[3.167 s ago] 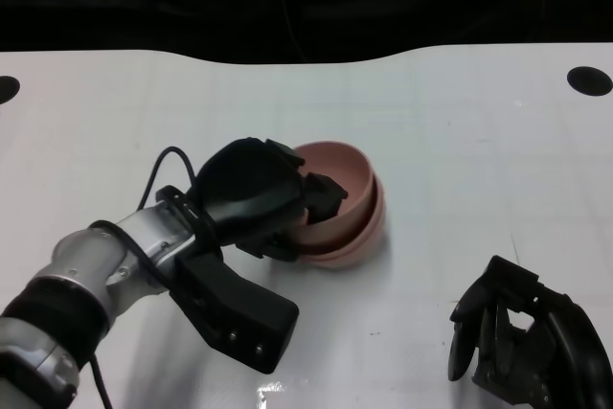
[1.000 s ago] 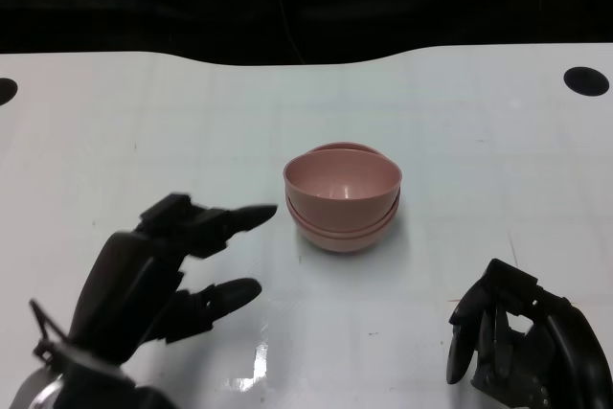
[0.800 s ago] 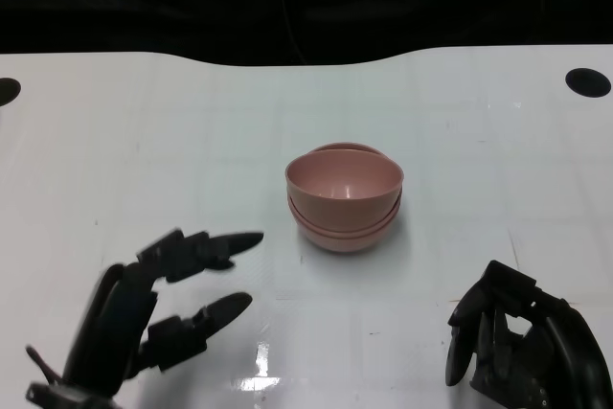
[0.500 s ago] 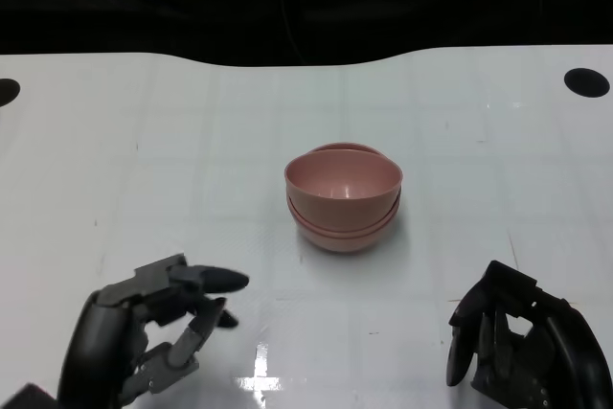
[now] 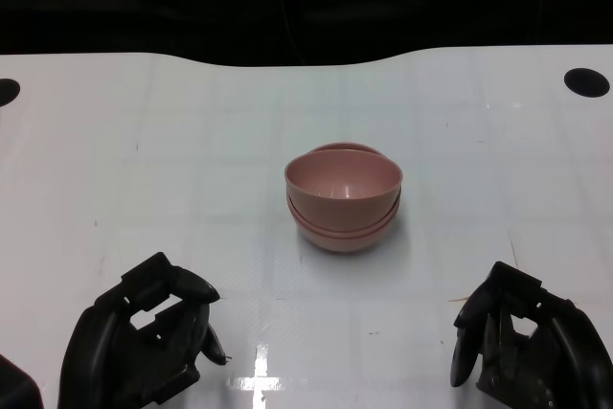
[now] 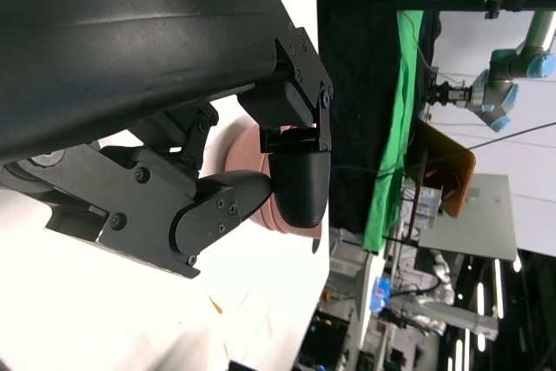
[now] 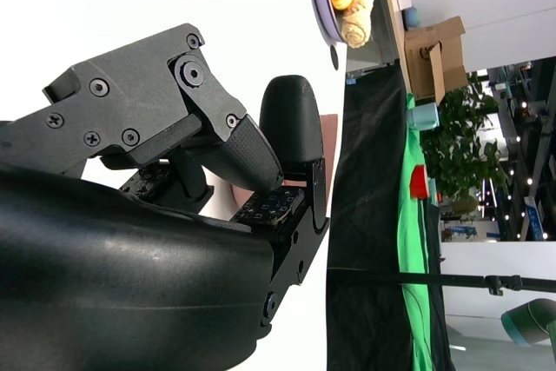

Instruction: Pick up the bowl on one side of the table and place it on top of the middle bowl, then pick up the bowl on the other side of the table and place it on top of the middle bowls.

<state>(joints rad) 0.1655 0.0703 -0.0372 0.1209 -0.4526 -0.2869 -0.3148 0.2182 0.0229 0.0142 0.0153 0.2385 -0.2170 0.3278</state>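
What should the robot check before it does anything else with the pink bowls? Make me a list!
1. Are the bowls stacked? Ok: the pink bowls sit nested in one pile in the middle of the table.
2. Is the pile straight? Not ok: the top bowl looks a little tilted, its rim not level with the ones under it.
3. Is the left hand free? Ok: it holds nothing, fingers curled in, near the table's front edge.
4. Is the right hand free? Ok: it holds nothing, fingers curled in.
5. Are both hands away from the pile? Ok: neither touches it.
6. Any bowl left at the sides? Ok: none shows in the head view.
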